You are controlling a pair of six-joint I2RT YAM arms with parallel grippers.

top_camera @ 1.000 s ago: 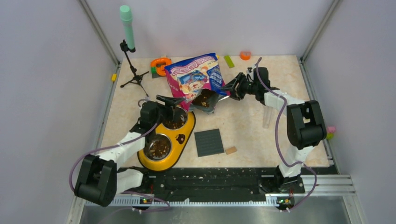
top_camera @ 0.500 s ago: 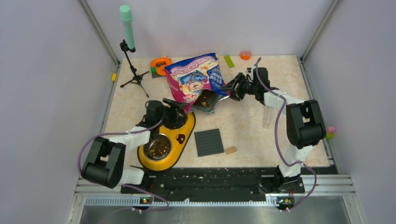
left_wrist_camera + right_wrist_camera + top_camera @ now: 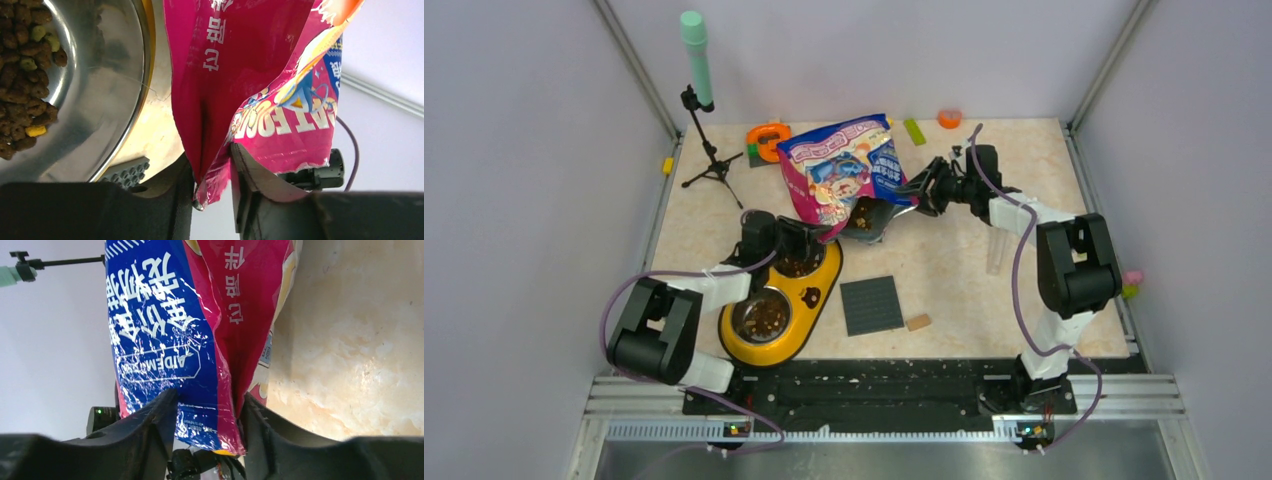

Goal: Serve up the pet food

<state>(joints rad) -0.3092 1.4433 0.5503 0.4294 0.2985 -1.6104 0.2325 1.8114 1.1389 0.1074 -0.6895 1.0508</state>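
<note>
The left gripper [image 3: 210, 175] and right gripper [image 3: 207, 410] each pinch the bag [image 3: 844, 170]; tipping its mouth slowly over the far bowl [image 3: 110, 100] should limit pet food [image 3: 20, 100] spills

Overhead view's evenly bright, shadows soft. Right wrist shot has glare on the glossy bag [image 3: 155, 340] around 9 o'clock; both wrist views go dark and blurry at 6 o'clock.
</note>
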